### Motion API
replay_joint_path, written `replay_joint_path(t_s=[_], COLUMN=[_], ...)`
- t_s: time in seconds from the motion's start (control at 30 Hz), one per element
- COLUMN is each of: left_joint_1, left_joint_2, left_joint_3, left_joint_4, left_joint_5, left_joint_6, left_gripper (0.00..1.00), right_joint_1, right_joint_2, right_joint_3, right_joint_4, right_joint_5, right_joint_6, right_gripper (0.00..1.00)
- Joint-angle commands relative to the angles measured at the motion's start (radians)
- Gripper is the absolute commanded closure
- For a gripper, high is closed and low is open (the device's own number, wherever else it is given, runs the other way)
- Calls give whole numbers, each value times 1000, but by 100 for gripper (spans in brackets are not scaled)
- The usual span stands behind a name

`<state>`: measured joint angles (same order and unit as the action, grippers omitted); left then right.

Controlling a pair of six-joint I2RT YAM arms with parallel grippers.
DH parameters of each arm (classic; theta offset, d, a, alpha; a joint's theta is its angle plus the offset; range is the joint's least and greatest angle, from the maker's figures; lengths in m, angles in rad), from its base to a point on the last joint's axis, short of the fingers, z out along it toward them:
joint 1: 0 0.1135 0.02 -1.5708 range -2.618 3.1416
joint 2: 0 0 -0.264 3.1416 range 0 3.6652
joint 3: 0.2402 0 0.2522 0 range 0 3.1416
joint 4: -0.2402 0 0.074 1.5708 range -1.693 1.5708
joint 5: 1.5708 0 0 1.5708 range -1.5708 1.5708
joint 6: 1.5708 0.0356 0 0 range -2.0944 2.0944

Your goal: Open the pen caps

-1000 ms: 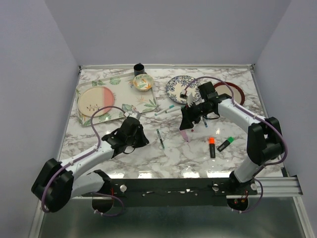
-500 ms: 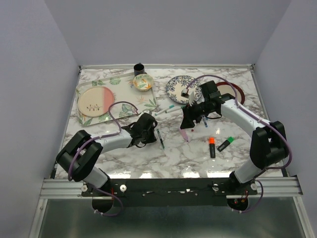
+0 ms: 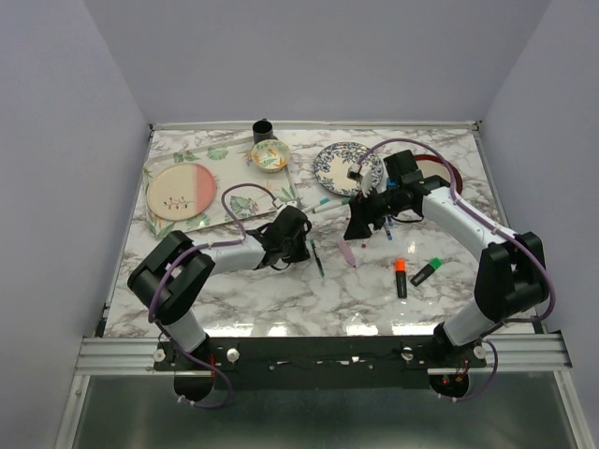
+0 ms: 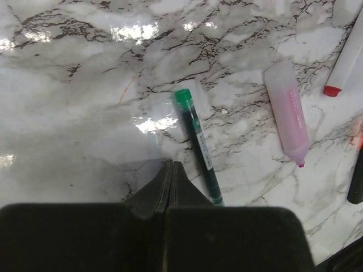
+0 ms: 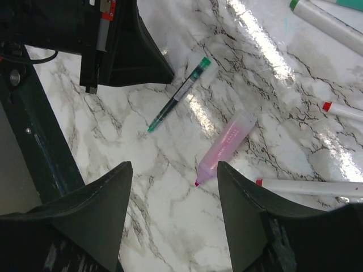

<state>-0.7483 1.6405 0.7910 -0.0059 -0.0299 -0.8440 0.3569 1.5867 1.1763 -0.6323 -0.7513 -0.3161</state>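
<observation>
A thin green pen (image 3: 316,257) lies mid-table, its green cap end (image 4: 183,96) pointing away from my left gripper (image 4: 170,165). That gripper is shut and empty, its tip just left of the pen (image 4: 198,150). A pink highlighter (image 4: 287,116) lies to the right, its tip bare. My right gripper (image 5: 173,165) is open and empty above this highlighter (image 5: 224,148), with the green pen (image 5: 178,95) beyond it. In the top view the left gripper (image 3: 298,238) and right gripper (image 3: 360,223) flank these two. I see no loose caps.
Orange (image 3: 401,278) and green (image 3: 426,271) highlighters lie at front right. White pens (image 3: 318,206) lie behind the grippers, and red-ended ones (image 5: 343,110) lie near the right gripper. A tray (image 3: 225,217), small bowl (image 3: 270,155), black cup (image 3: 263,128) and patterned plate (image 3: 335,166) stand at the back.
My left gripper has swept right across the table to the green pen, which has shifted slightly right. The right gripper has stayed over the pink highlighter.
</observation>
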Motion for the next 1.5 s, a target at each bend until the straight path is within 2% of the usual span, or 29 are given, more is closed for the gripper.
replay_joint_path(t_s=[0.0,0.17,0.27,0.47,0.5,0.6,0.7,0.8,0.97,1.07,1.1,1.17,1.2,1.27,1.3,1.37,1.47], left_joint_1=[-10,-10,-10,-6,-3,13,49,69,67,67,67,67,67,67,67,69,72], left_joint_2=[42,-10,-93,-338,-411,-551,-667,-757,-861,-932,-953,-967,-981,-995,-1004,-1015,-1038], left_joint_3=[36,37,30,27,27,31,53,85,45,-31,-38,-29,-32,-35,-33,-38,-38], left_joint_4=[-25,-68,-107,-207,-219,-276,-348,-436,-503,-465,-456,-467,-462,-468,-470,-471,-476], left_joint_5=[24,-10,-53,-137,-149,-180,-194,-232,-312,-317,-309,-315,-323,-344,-347,-346,-364], left_joint_6=[6,23,48,156,172,230,299,368,487,502,510,517,531,539,537,537,533], left_gripper=[96,96,95,65,52,32,20,12,9,9,9,9,8,8,8,8,7], right_joint_1=[-13,-25,-33,-56,-64,-76,-84,-85,-84,-79,-72,-70,-70,-72,-70,-70,-70], right_joint_2=[-21,-22,-22,-14,-13,-8,2,15,9,-48,-92,-141,-183,-215,-223,-217,-128], right_joint_3=[8,6,2,-7,-9,-12,-14,-17,-43,-104,-124,-173,-190,-216,-218,-199,-126], right_joint_4=[-21,-21,-9,26,34,37,36,34,46,60,49,17,-18,-88,-174,-237,-288], right_joint_5=[-10,9,56,191,223,254,274,291,317,231,209,124,98,66,67,124,181], right_joint_6=[-15,-17,-12,26,31,28,22,3,-84,-268,-407,-579,-761,-971,-1179,-1326,-1370], right_gripper=[31,30,30,28,27,27,27,27,27,29,29,28,27,24,22,16,14])
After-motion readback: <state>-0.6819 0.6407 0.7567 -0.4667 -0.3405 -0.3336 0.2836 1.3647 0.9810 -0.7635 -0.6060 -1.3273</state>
